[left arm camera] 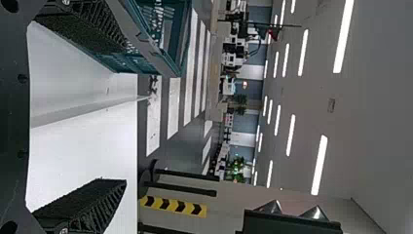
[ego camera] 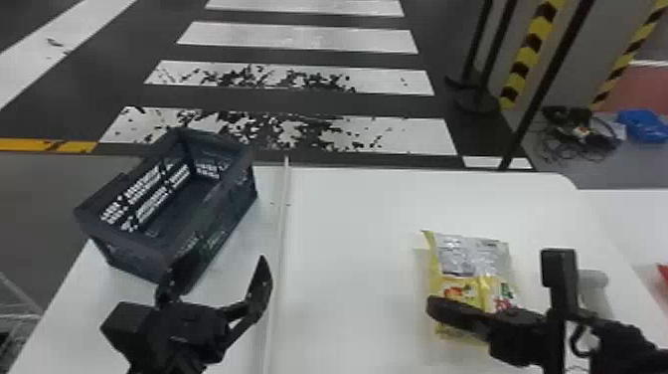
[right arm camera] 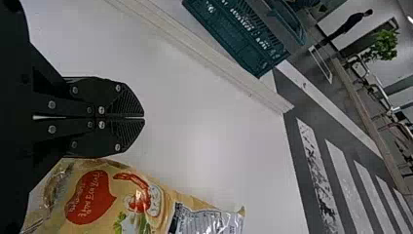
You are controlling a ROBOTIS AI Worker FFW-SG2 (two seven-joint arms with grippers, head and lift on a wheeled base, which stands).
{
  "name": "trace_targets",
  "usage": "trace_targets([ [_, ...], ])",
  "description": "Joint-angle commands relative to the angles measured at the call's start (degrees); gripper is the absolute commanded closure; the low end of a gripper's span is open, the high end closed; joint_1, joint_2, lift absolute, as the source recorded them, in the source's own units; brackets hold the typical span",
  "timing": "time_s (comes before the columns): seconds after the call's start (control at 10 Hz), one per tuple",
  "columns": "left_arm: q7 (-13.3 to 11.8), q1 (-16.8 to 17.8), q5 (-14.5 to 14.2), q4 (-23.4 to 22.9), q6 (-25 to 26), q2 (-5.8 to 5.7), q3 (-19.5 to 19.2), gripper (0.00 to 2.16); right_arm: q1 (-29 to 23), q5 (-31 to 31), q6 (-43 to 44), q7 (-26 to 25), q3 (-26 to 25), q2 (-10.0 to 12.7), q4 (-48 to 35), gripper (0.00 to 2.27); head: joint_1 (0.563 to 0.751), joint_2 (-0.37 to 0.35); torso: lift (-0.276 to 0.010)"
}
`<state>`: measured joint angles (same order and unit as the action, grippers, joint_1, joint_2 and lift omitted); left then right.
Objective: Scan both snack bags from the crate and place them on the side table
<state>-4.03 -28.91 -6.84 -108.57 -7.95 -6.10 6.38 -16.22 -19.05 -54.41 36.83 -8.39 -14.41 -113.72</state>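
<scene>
"Snack bag (ego camera: 455, 256), location?"

"On the counter (ego camera: 348, 224), just beside the right end effector (ego camera: 436, 307). Its fingers meet, gripping nothing."

"Left end effector (ego camera: 216, 273)?"

"Fingers observed wide apart, nothing held; crate (ego camera: 221, 211) sits just beyond it."

- Snack bag (ego camera: 455, 256), near the right gripper (ego camera: 432, 307): glossy, crinkled plastic film with a shiny silvery panel.
- Crate (ego camera: 218, 219), just beyond the left gripper (ego camera: 214, 270): hard plastic, mostly matt, its walls pierced.
- Desk (ego camera: 348, 238), below both grippers: smooth, with a soft sheen.
- Left gripper's pads (left arm camera: 80, 202): matt, rough and ridged.
- Screws (right arm camera: 101, 125) on the right gripper: bright, smooth metal against matt black.
</scene>
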Motion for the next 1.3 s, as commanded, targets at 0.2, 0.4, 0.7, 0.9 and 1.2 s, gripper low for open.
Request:
trace_targets([
  [0.2,-0.01,0.00,-0.10,-0.06,0.00,-0.05,0.04,0.03,-1.01,0.24,-0.74,0.00,-0.75,-0.26,0.08,2.26,0.695,-0.042,-0.095],
  [0.4,-0.10,0.00,-0.10,-0.06,0.00,-0.05,0.13,0.03,-1.27,0.51,-0.74,0.00,-1.45,-0.53,-0.09,2.26,0.695,-0.049,-0.095],
  [0.7,-0.18,0.09,-0.10,0.03,0.00,-0.05,0.22,0.03,-1.54,1.74,-0.74,0.00,-2.07,-0.61,0.08,2.26,0.695,-0.067,-0.095],
  [0.9,-0.10,0.09,-0.19,0.03,0.00,-0.14,0.22,0.03,-1.54,2.44,-0.74,0.00,-2.77,-0.79,0.52,2.26,0.695,-0.078,-0.095],
  [1.2,-0.18,0.26,-0.37,0.47,-0.70,-0.14,0.13,0.03,-1.54,2.88,-0.74,0.00,-3.47,-1.14,1.31,2.26,0.695,-0.097,-0.095],
])
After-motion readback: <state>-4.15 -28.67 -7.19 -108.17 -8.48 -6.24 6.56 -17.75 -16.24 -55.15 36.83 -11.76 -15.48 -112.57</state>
